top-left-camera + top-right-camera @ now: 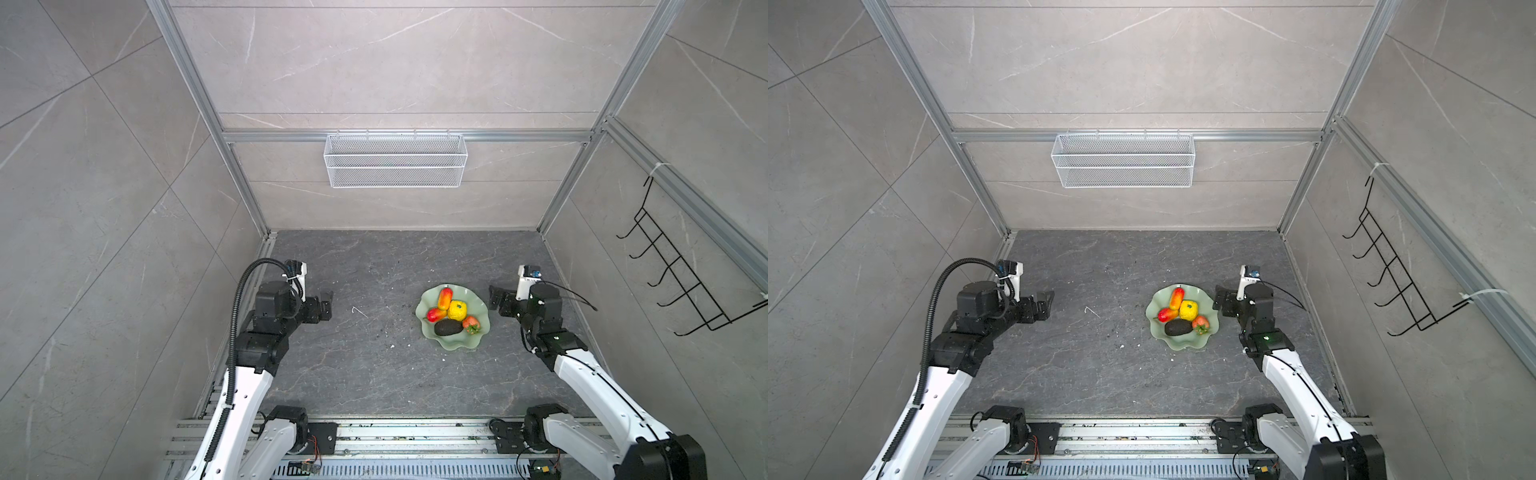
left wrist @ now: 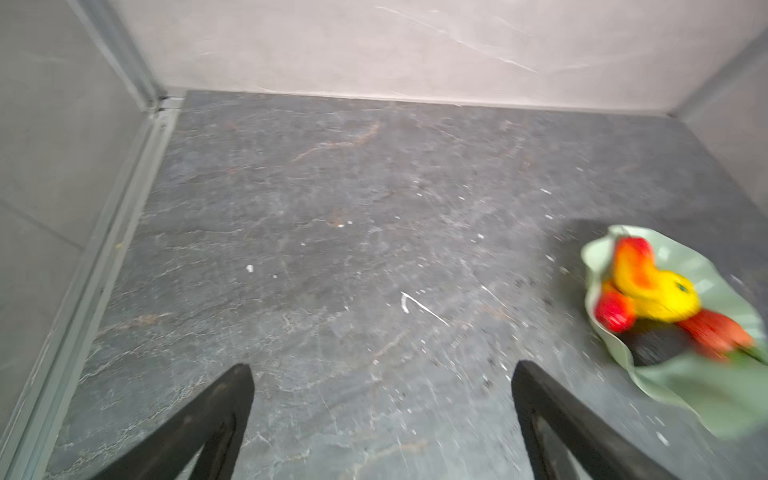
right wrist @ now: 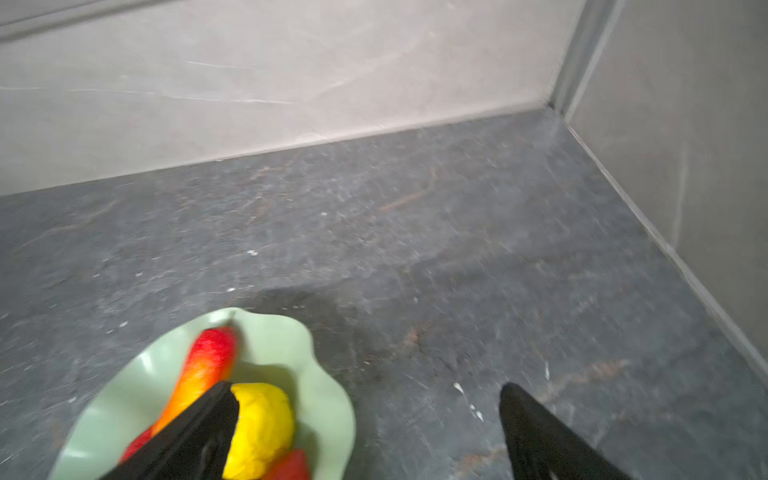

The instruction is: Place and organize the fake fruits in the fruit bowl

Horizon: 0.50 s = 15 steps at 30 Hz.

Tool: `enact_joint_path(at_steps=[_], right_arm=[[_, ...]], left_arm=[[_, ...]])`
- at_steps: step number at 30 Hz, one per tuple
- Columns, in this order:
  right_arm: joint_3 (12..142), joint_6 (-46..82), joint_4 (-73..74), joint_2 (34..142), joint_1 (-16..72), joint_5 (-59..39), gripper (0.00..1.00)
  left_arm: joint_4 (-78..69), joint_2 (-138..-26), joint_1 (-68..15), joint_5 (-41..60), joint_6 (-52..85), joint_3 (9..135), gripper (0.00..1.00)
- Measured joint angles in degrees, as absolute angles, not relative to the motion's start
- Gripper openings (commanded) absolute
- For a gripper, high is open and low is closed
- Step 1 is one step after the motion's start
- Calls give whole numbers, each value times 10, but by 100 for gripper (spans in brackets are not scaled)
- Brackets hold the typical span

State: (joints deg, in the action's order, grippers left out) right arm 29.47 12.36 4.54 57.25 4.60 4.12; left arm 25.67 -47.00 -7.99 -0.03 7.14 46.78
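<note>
The shallow pale mint-green glossy fruit bowl [image 1: 457, 341] with a wavy rim sits on the dark grey stone-patterned tabletop [image 1: 374, 374], right of the middle in both top views. All five plastic fruits lie inside it, packed together. The round yellow fruit [image 1: 457, 310] is at the centre. One elongated red-orange fruit [image 1: 444, 297] lies on its far side and a second red-orange fruit [image 1: 436, 314] on its left. The dark oval avocado [image 1: 448, 328] lies at the near side, with the red strawberry [image 1: 471, 324] and its green leaves to the right.

The right gripper [image 1: 494, 297] hangs just beside the bowl's right rim. Its black jaws are spread wide with nothing between them. In the right wrist view one finger [image 3: 208, 419] overlaps the yellow fruit; whether it touches I cannot tell.

The left gripper [image 1: 328, 303] is well apart from the bowl, on the left. Its jaws are likewise spread wide over bare tabletop and hold nothing.
</note>
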Motion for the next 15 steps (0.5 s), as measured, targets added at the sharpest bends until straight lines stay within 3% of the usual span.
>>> enact_joint_path(at_steps=[7, 15], right_arm=[[218, 145, 191, 651, 18, 119, 100], [202, 104, 317, 756, 17, 96, 100]], left_arm=[[18, -510, -79, -165, 73, 276, 100], [-200, -628, -28, -223, 37, 195, 100]])
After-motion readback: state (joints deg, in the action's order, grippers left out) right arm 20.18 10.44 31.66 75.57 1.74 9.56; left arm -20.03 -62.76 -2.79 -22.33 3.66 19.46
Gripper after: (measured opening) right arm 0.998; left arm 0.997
